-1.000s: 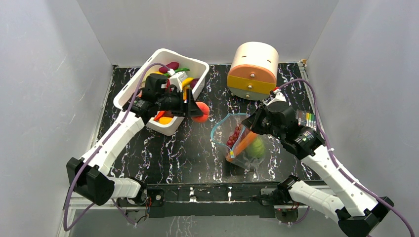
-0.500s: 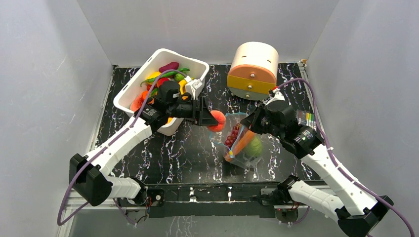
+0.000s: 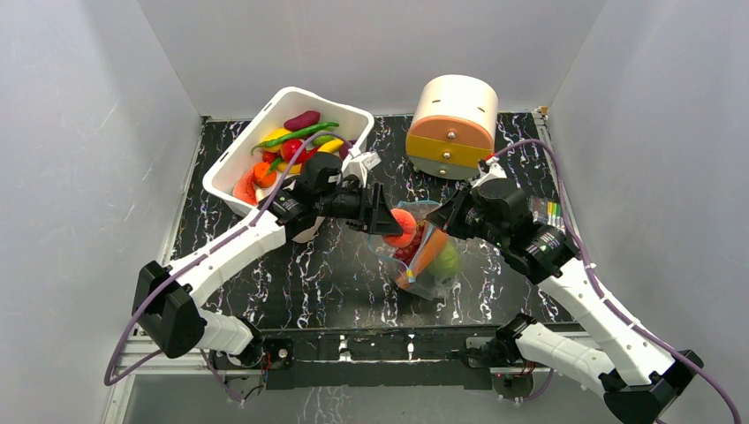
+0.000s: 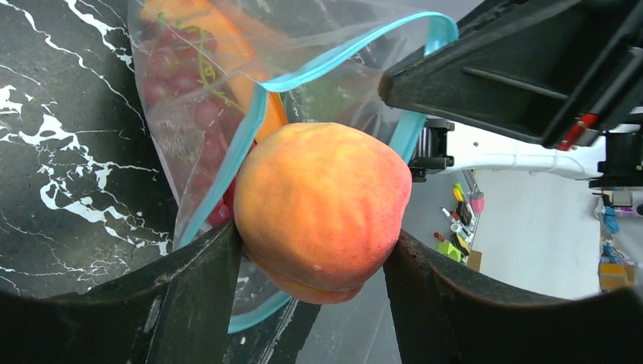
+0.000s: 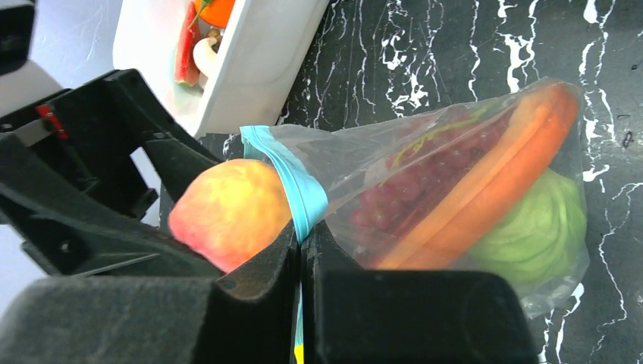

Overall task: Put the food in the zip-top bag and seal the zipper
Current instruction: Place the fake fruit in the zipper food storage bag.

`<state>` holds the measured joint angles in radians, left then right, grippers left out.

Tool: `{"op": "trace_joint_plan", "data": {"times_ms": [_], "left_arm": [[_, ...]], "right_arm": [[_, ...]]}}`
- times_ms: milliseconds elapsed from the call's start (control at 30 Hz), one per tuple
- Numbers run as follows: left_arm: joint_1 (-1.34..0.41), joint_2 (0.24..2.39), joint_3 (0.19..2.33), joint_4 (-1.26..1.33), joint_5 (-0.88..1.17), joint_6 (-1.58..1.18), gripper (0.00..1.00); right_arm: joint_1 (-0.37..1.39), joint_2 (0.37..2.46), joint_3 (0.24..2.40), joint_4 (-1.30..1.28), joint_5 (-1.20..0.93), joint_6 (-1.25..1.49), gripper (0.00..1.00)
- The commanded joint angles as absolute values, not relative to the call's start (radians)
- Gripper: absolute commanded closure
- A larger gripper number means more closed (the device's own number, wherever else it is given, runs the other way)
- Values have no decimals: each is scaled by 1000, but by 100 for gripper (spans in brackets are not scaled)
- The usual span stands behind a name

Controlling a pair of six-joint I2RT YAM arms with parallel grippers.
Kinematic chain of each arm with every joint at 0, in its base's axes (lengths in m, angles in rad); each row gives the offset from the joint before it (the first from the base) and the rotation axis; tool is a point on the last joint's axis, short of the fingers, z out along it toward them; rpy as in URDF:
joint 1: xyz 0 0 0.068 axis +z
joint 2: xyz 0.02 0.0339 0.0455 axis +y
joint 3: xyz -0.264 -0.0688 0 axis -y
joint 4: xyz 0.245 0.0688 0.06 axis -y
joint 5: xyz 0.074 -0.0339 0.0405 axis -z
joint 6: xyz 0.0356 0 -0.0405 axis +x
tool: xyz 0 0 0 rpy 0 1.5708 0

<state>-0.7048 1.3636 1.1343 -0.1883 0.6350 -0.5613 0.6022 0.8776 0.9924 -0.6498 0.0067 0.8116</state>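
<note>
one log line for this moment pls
left jaws: grip peach at bag mouth | right jaws: shut on zipper | in bag: grapes, carrot, cabbage

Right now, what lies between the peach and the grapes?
The teal zipper, pinched by the right jaws, crosses between peach and grapes; the right wrist view shows it.

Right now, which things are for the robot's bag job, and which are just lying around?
For the job: peach in the left gripper; zip-top bag, its zipper pinched by the right gripper; carrot, grapes and cabbage inside it; white bin of more food.
Just lying about: round yellow-orange box; markers at the far right.
</note>
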Motion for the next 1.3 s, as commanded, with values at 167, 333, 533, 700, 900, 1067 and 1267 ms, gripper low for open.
{"op": "trace_joint_plan", "data": {"times_ms": [167, 333, 533, 700, 900, 1067, 1267], "left_arm": [[-750, 1405, 1150, -220, 553, -543, 62], [-769, 1436, 1172, -267, 506, -524, 60], [-776, 1452, 1205, -295, 491, -520, 55], [-776, 1435, 1218, -279, 519, -541, 28], [-776, 1387, 1194, -225, 525, -566, 15], [-776, 1373, 1232, -303, 465, -538, 14], [-776, 1332, 1347, -519, 256, -437, 21]], "right_arm": [[604, 841, 1019, -487, -64, 820, 100], [604, 844, 1019, -478, -78, 821, 100], [604, 855, 1021, -469, -84, 820, 100], [604, 856, 1011, -466, -81, 819, 100], [604, 847, 1003, -465, -68, 819, 100], [604, 837, 992, -469, -66, 816, 100], [604, 831, 1001, -477, -51, 810, 100]]}}
